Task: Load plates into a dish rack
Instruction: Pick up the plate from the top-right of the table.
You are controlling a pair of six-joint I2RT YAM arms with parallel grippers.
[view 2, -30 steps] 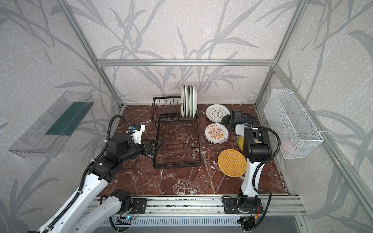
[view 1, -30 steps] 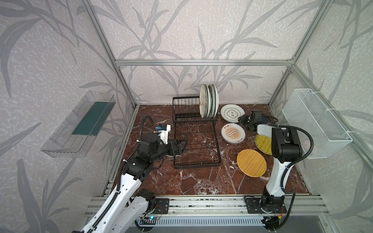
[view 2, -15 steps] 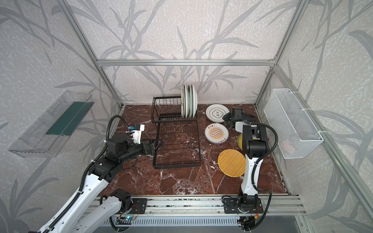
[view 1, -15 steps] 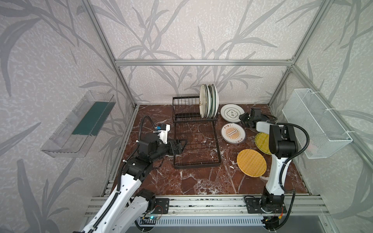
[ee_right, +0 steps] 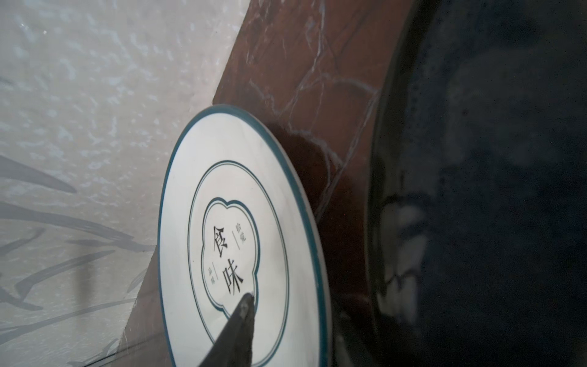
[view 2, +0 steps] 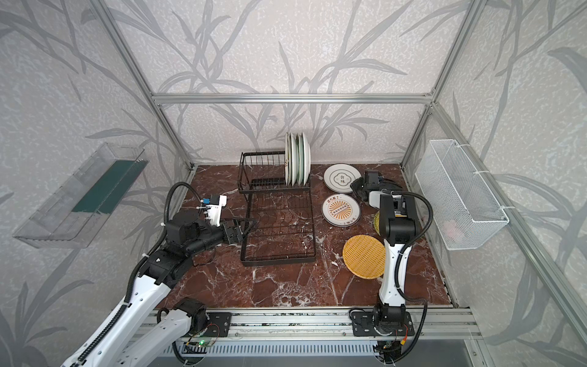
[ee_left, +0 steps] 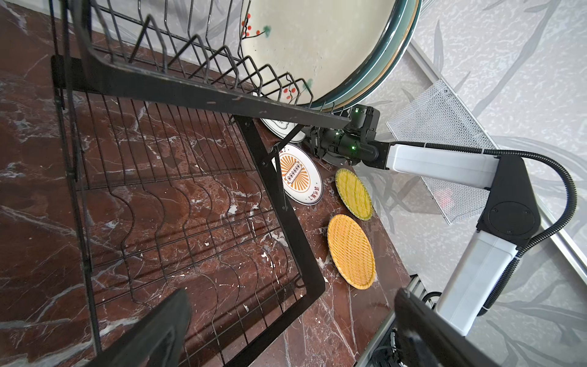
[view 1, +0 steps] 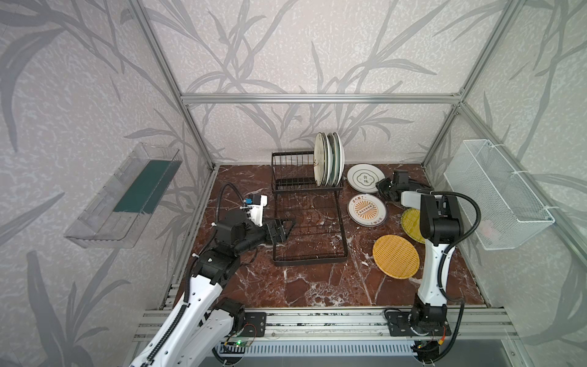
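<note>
1. The right gripper (view 1: 381,186) had been narrowing its fingers (ee_right: 239,324) at the teal-rimmed white plate (ee_right: 492,190)'s rim; whether they gripped it, I couldn't tell.
2. That plate lay right of the dish rack (ee_left: 203,92), so a pickup seemed underway.
3. The left gripper (view 1: 286,226) hung wide open, empty.

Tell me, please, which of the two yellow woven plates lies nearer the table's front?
The golden-orange woven plate: it lies nearest the front, fully in view. The greenish-yellow woven plate sits farther back, partly hidden by the right arm.
</note>
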